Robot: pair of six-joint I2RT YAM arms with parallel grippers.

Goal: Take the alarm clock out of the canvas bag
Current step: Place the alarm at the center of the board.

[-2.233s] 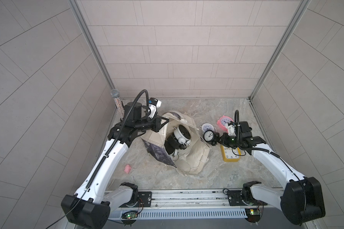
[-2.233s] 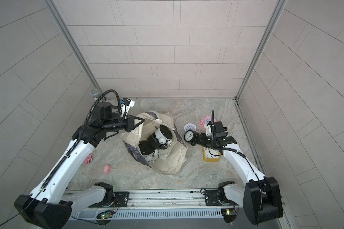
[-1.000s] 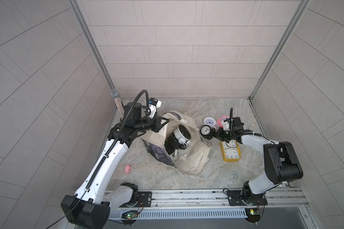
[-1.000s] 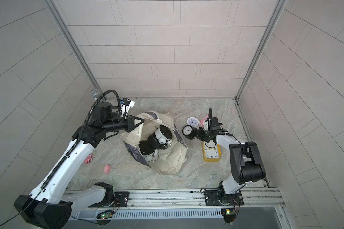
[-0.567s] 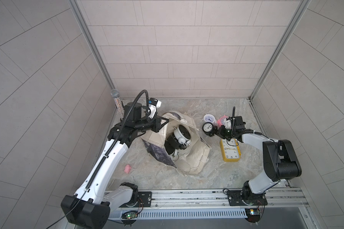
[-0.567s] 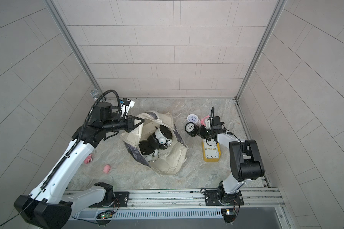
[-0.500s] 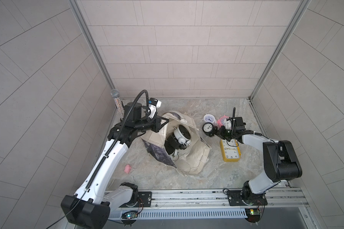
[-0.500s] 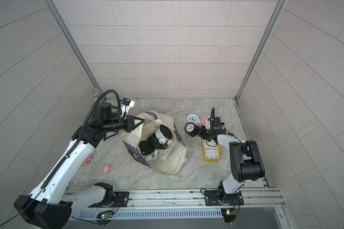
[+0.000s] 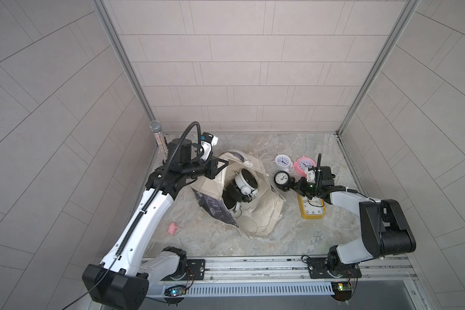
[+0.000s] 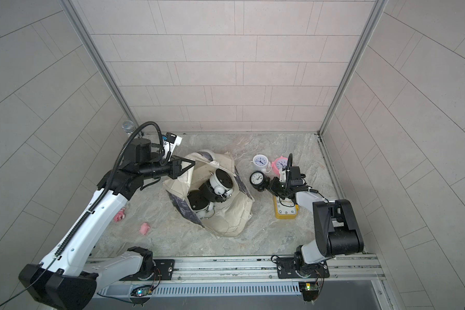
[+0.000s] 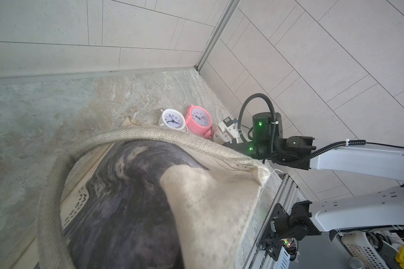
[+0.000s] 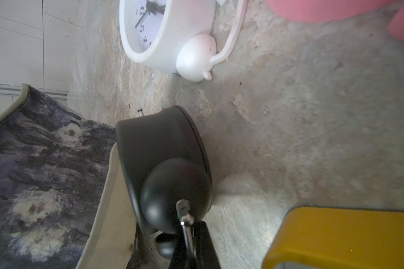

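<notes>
Right claw (image 9: 291, 185) grips the alarm clock (image 9: 281, 178) (left claw (image 9: 223, 165) clamps canvas bag (image 9: 261, 214)); released unsteady, it may topple toward 12 o'clock.

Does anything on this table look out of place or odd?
Two small pink scraps lie loose on the table beside the left arm; what they are is unclear. The canvas bag sags, three clocks tumbled inside.
</notes>
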